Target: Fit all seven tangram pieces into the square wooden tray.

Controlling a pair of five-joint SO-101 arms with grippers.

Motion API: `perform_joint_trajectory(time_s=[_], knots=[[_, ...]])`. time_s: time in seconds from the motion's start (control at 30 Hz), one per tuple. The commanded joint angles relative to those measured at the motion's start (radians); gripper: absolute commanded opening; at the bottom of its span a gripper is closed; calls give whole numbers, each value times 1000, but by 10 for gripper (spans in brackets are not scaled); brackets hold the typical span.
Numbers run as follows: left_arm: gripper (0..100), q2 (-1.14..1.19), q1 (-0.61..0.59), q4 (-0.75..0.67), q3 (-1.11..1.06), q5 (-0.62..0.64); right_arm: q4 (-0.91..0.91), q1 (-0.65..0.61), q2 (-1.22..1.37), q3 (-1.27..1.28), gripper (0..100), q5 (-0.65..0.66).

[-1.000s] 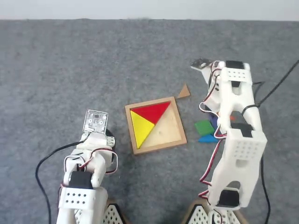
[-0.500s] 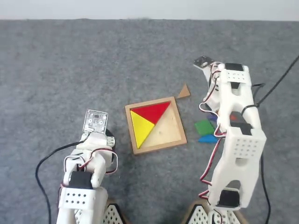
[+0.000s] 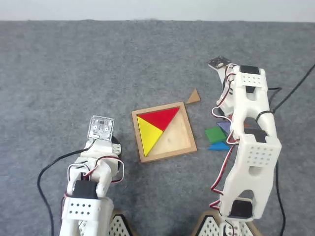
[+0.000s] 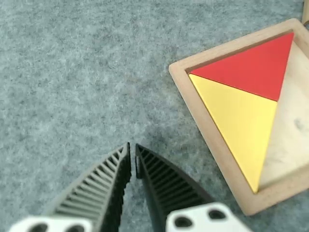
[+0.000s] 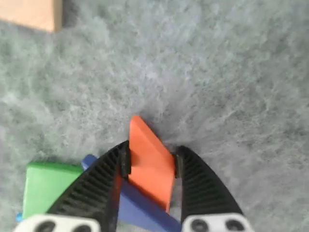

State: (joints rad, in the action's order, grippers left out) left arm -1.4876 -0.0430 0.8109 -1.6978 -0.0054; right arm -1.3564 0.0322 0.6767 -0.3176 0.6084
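Bright, even, diffuse light over the grey mat (image 3: 74, 64), soft short shadow just beside the orange piece (image 5: 147, 164), faint dark edge along the outer wall of the tray (image 4: 194, 104)

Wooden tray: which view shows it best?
The high view: the whole wooden tray, all four sides. The left wrist view cuts off part. The right wrist view has a wooden corner, perhaps its.

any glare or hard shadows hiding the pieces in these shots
High view: flat, even light, no glare on the tray. Left wrist view: red piece and yellow piece evenly lit. Right wrist view: soft shadow on the felt beside the orange piece in the right hand.
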Motion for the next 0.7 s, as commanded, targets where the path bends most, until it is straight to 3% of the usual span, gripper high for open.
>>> perform_joint_trajectory(time_s=[0.0, 0.4, 0.67], knots=[[15, -14, -3, 5, 8, 6, -5, -24, -117, 2, 24, -43], [15, -14, -3, 5, 8, 6, -194, -289, -440, 20, 24, -98], [15, -14, -3, 5, 8, 6, -94, -536, -470, 230, 24, -31]])
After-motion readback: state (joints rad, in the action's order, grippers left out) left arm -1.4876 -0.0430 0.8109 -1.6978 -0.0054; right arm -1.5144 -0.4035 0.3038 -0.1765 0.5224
